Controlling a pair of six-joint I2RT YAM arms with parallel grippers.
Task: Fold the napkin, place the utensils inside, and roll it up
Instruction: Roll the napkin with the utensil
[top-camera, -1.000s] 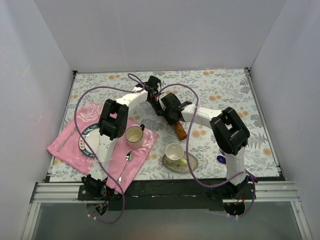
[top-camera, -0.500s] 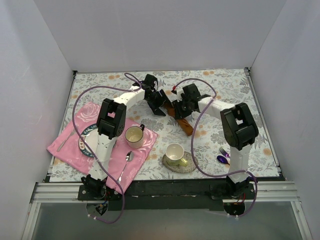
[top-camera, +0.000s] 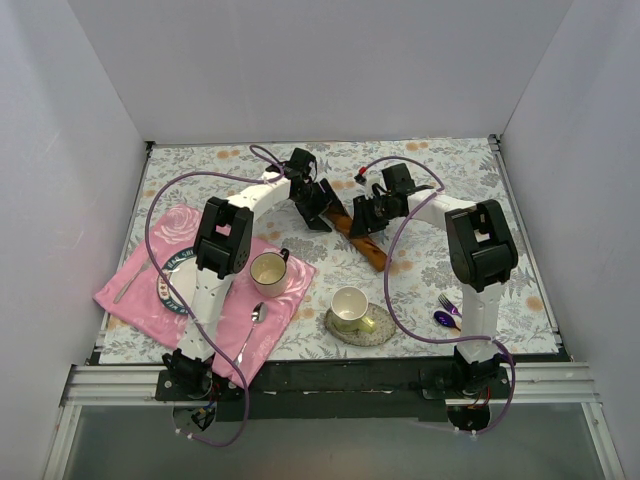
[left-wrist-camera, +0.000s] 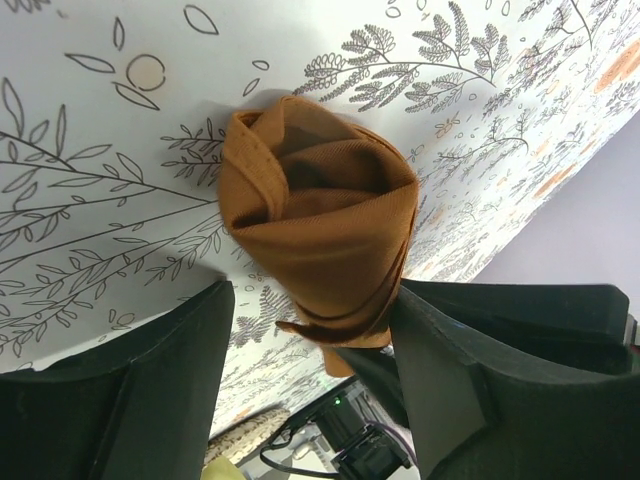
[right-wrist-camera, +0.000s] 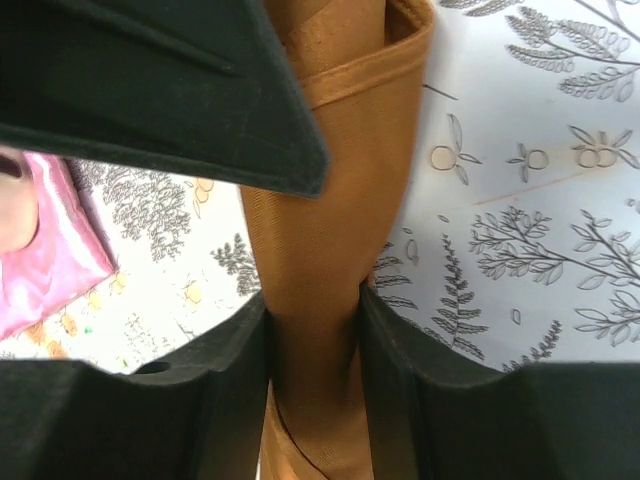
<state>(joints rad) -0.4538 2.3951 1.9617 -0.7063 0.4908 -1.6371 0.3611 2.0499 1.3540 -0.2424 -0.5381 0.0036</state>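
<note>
The napkin (top-camera: 371, 251) is a rust-orange roll lying slantwise on the flowered tablecloth at mid-table. In the left wrist view its rolled end (left-wrist-camera: 320, 225) faces the camera. My left gripper (top-camera: 322, 212) (left-wrist-camera: 310, 300) stands open round that end: the right finger touches the roll and there is a gap on the left. My right gripper (top-camera: 358, 218) (right-wrist-camera: 312, 300) is shut on the napkin (right-wrist-camera: 320, 200), both pads pressed into its sides. A purple fork (top-camera: 446, 302) and a dark spoon (top-camera: 442, 319) lie by the right arm's base. No orange knife shows.
A pink cloth (top-camera: 140, 300) at front left carries a plate (top-camera: 176, 272), a cup (top-camera: 268, 270) and a silver spoon (top-camera: 252, 325). Another cup (top-camera: 348, 303) stands on a saucer (top-camera: 378, 323) front centre. Purple cables loop over both arms.
My left gripper has opened off the roll's end. The right gripper turned almost in place with the napkin, which now lies more slanted; more of the fork came into sight.
</note>
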